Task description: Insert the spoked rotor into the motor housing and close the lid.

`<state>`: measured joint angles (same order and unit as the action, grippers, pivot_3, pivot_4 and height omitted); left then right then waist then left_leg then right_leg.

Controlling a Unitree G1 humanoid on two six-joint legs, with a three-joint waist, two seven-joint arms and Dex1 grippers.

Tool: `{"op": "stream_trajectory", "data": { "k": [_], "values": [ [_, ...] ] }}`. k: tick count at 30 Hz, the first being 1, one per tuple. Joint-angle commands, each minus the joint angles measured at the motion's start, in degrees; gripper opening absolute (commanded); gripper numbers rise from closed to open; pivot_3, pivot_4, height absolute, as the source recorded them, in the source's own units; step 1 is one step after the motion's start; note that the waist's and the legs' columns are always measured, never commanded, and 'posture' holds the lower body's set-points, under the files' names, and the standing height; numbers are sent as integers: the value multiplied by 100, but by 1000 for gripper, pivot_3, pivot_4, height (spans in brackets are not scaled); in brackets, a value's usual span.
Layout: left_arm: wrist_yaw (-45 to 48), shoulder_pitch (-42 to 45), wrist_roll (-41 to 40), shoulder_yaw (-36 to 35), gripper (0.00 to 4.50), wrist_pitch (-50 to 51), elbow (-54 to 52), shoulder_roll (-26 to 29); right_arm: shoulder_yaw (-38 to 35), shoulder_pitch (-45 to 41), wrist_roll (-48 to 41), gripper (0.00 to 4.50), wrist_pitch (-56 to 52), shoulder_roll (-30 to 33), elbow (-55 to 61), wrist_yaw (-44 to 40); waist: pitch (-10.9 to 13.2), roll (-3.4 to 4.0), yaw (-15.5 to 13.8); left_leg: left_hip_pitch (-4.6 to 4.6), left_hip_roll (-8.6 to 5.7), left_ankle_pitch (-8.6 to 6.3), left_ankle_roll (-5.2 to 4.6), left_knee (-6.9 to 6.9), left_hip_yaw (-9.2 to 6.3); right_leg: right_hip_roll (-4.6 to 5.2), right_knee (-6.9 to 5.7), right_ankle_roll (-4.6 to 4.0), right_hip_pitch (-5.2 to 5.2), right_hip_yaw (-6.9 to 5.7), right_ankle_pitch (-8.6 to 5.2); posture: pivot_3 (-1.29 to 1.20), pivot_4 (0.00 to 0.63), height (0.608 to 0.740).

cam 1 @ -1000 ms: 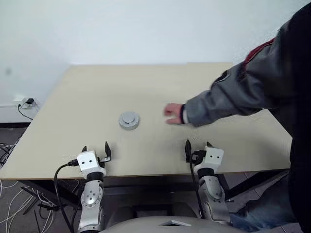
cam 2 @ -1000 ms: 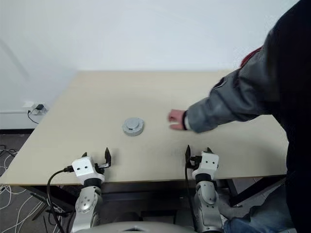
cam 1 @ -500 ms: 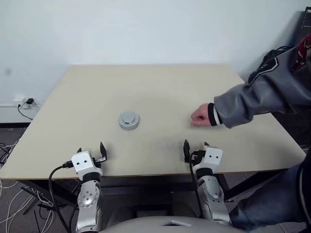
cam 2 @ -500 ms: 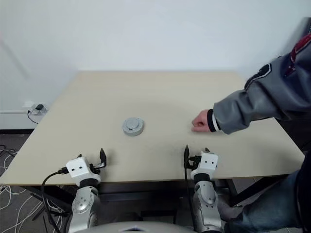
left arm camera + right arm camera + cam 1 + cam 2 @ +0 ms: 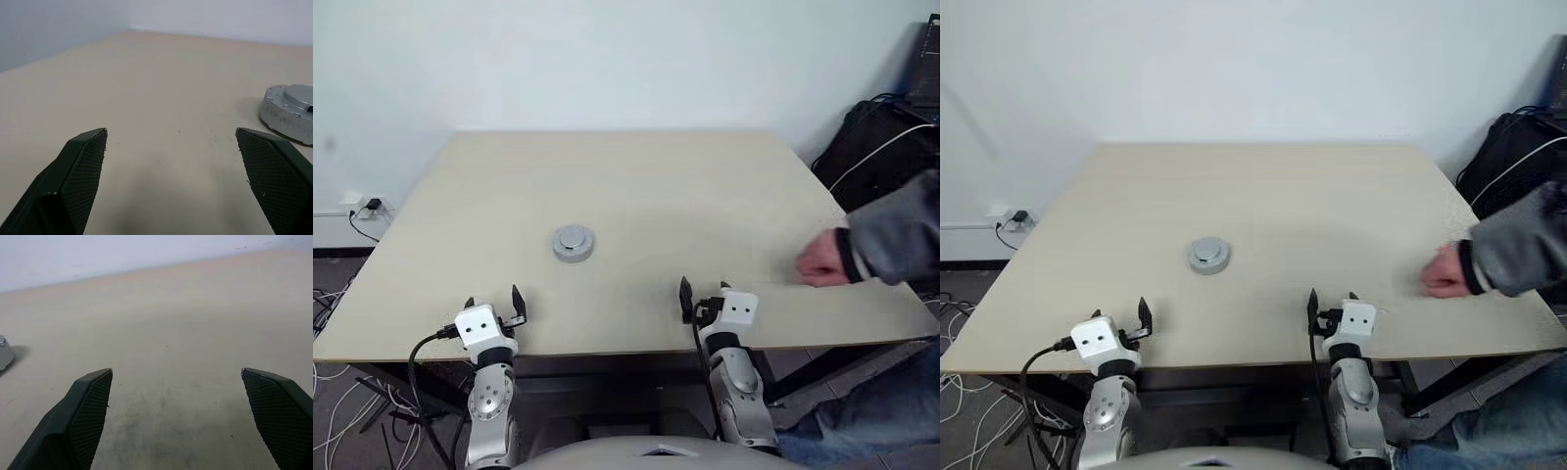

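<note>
Withdrawn toward the worktop's right edge, the person's hand (image 5: 822,262) now sits well apart from the round silver unit it had been reaching near; both claws hold where they were.

Left claw (image 5: 492,301) hovers at the near edge, left of centre, its two black fingers (image 5: 80,169) spread wide with nothing between them, pointing level and straight across the worktop. Right claw (image 5: 703,292) hangs at the near edge, right of centre, likewise spread and empty, tipped only slightly down.

Ahead of both, toward the middle of the worktop (image 5: 636,186), lies the housing (image 5: 574,243), a round silver-grey piece with a raised centre, seemingly capped by its lid already; whether the rotor sits inside cannot be told. Being round, it offers no long axis to line up with.

From the left claw it lies forward and somewhat to the right; from the right claw, forward and well to the left. I judge the left arm the nearer one, needing a forward reach with a slight inward swing.
</note>
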<state>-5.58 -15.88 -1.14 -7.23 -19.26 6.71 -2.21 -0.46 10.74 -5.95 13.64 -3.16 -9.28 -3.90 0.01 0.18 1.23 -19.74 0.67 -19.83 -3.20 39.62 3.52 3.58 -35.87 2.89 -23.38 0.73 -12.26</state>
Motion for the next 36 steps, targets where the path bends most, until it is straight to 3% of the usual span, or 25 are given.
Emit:
{"op": "stream_trajectory", "data": {
  "k": [1, 12, 20, 28, 36],
  "values": [
    [7, 80, 34, 13, 4457, -172, -152, 22, 13, -55, -33, 4500, 55, -3, 152, -70, 0, 0, 0, -1, 0, 0, 0, 0, 0, 0, 0, 0, 0, 0, 0, 0, 0, 740],
    [244, 63, 77, 191, 4457, -228, -109, 93, 84, 34, 60, 4500, 68, 52, 268, -164, 0, 0, 1, 0, -1, 0, 0, 0, 0, 0, 0, 0, 0, 0, 0, 0, 0, 740],
    [844, 124, 283, 515, 4457, -299, -222, 624, 451, 67, 71, 4500, 128, 298, 567, -750, -1, 2, 18, 3, 0, 1, 2, 0, 0, -3, -2, 0, 1, 0, 0, 0, 0, 740],
    [1458, 42, 418, 1000, 4457, -318, -298, 1008, 433, 145, 209, 4500, 146, 386, 731, -591, -1, 3, 8, 3, 0, 2, 4, 0, 0, -1, -2, 0, 2, 0, 0, 0, 0, 740],
    [1167, 187, 534, 992, 4457, -296, -145, 818, 412, 384, 205, 4500, 0, 401, 975, -452, 0, 3, 3, 7, 2, 4, 6, 0, 0, -1, -6, 0, 2, 0, 0, 0, 0, 740]
  ]
}}
